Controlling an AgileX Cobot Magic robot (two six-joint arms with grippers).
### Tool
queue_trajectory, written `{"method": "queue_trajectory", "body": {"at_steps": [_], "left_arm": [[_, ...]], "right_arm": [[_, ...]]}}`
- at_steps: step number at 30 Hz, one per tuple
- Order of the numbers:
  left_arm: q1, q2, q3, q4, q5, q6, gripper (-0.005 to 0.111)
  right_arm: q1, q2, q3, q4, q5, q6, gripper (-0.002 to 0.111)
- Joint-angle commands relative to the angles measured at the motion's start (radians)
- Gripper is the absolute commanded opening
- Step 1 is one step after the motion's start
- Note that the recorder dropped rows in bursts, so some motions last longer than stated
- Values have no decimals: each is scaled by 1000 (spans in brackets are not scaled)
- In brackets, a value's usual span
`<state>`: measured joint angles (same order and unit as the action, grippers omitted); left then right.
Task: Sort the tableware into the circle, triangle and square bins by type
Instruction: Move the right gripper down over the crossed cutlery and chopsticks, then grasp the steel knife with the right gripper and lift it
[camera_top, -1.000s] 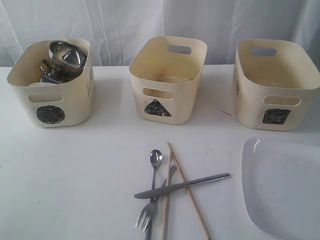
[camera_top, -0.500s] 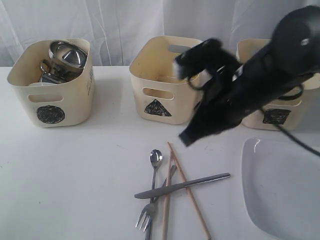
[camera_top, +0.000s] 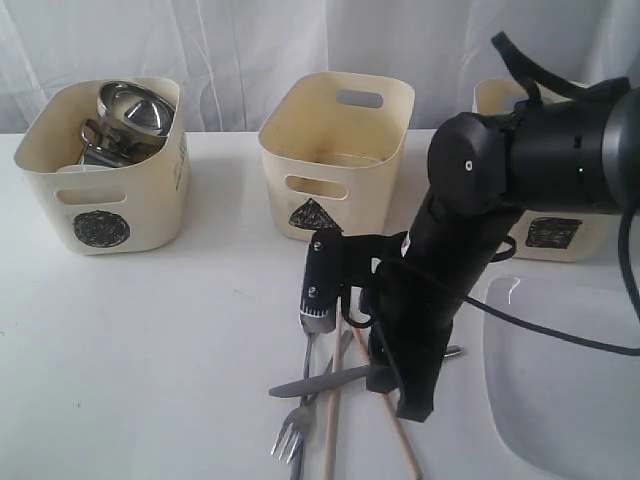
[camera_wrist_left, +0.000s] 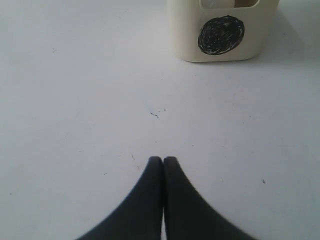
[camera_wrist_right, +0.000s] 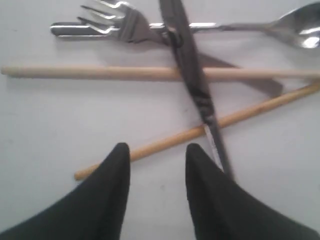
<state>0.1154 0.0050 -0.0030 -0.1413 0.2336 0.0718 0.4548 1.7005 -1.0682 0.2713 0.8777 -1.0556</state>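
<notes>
A steel spoon (camera_wrist_right: 300, 30), fork (camera_wrist_right: 120, 25), knife (camera_wrist_right: 192, 80) and two wooden chopsticks (camera_wrist_right: 100, 72) lie crossed in a pile on the white table. My right gripper (camera_wrist_right: 157, 150) is open and empty, low beside the pile, with one fingertip (camera_wrist_right: 200, 160) at the knife's handle. In the exterior view it (camera_top: 398, 388) sits at the pile's right. The circle bin (camera_top: 100, 190) holds a steel bowl (camera_top: 135, 105) and a mug (camera_top: 100, 145). My left gripper (camera_wrist_left: 163, 160) is shut over bare table in front of the circle bin (camera_wrist_left: 220, 35).
The triangle bin (camera_top: 335, 150) stands at the back middle. The square bin (camera_top: 545, 235) at the back right is partly hidden by the right arm. A large white square plate (camera_top: 560, 390) lies at the front right, close to the arm.
The right arm has swung in from the right and come down onto the cutlery pile. The cutlery and the bins have not moved.
</notes>
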Motion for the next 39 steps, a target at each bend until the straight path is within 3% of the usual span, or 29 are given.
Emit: {"method": "queue_trajectory", "body": {"at_steps": [1, 14, 27, 34, 39], "left_arm": [[1, -5, 3, -7, -1, 6, 1], [1, -5, 3, -7, -1, 6, 1], [1, -5, 3, -7, -1, 6, 1], [1, -5, 3, -7, -1, 6, 1], [1, -5, 3, -7, -1, 6, 1]], "right_arm": [[3, 29, -7, -46, -137, -63, 39], [1, 121, -7, -223, -167, -66, 39], [-12, 207, -7, -227, -167, -66, 37], [-12, 220, -7, -221, -113, -66, 1], [-12, 198, -7, -219, -64, -66, 0]]}}
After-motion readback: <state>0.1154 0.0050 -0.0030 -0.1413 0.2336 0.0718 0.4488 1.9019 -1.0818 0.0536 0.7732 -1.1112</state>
